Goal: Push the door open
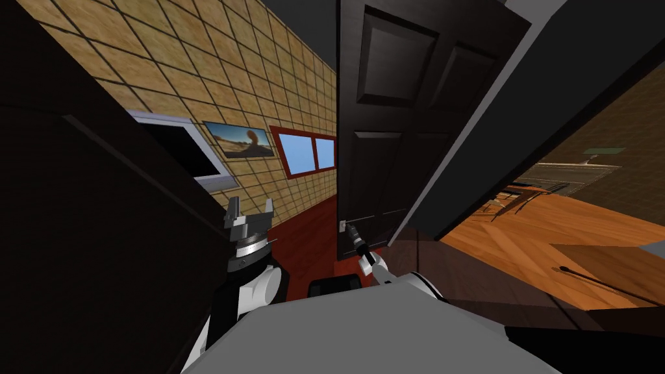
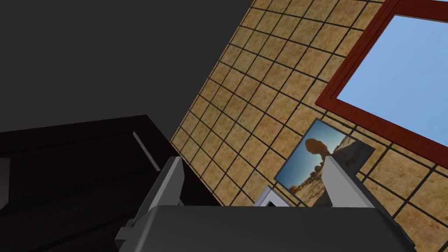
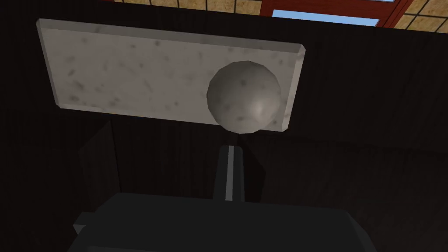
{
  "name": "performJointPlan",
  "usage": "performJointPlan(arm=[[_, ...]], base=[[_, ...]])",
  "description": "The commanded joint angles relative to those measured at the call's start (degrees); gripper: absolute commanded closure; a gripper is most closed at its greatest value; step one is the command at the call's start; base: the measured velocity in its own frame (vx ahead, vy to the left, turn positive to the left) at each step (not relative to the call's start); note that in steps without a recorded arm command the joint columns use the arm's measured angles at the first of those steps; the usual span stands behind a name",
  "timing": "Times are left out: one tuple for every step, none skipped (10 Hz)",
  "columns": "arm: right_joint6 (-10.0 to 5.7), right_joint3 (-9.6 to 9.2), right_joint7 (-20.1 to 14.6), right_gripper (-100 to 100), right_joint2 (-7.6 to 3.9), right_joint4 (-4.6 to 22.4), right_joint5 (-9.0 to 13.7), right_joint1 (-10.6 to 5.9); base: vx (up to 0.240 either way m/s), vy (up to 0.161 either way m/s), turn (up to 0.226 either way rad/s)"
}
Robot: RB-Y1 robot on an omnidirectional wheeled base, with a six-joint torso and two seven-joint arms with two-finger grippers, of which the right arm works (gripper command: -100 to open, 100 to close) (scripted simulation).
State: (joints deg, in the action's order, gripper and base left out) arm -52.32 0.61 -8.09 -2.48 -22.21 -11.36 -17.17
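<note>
Dark panelled door [image 1: 389, 130] stood upper centre of head view, left edge bordering red floor strip [image 1: 305, 240], right gripper [image 1: 351, 232] blades pressed together, tip just beside round grey knob [image 3: 243, 96] on pale plate [image 3: 131, 74], left gripper [image 1: 249, 209] blades spread, lower left, well apart from door.

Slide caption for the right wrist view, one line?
Right gripper, fingers together, tips close to the round grey knob on a speckled plate on the dark door.

The dark door [image 1: 383, 130] bars the way ahead, another dark door panel crowds left, wood floor [image 1: 552, 227] lies open right.
</note>
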Motion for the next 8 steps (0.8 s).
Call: performJointPlan(arm=[[0.49, 0.53, 1.1, -100, -0.57, -0.2, 0.5, -0.15], [0.74, 0.81, 1.6, -100, -0.43, -0.4, 0.7, -0.23], [1.02, 1.11, 2.2, -100, -0.02, -0.5, 1.0, -0.31], [1.29, 1.42, 2.8, -100, 0.7, -0.6, 1.2, -0.4], [1.67, 1.84, 3.6, -100, 2.23, -0.8, 1.6, -0.51], [1.88, 2.07, 4.1, -100, 3.4, -0.9, 1.8, -0.58], [1.88, 2.07, 4.1, -100, 3.4, -0.9, 1.8, -0.58], [1.88, 2.07, 4.1, -100, 3.4, -0.9, 1.8, -0.58]], base=[[-0.134, -0.02, -0.127], [-0.199, -0.043, -0.146], [-0.198, -0.007, -0.082], [-0.251, 0.026, -0.108], [-0.241, 0.036, -0.128], [-0.22, 0.072, -0.092], [-0.145, 0.063, -0.02], [-0.043, 0.02, 0.002]])
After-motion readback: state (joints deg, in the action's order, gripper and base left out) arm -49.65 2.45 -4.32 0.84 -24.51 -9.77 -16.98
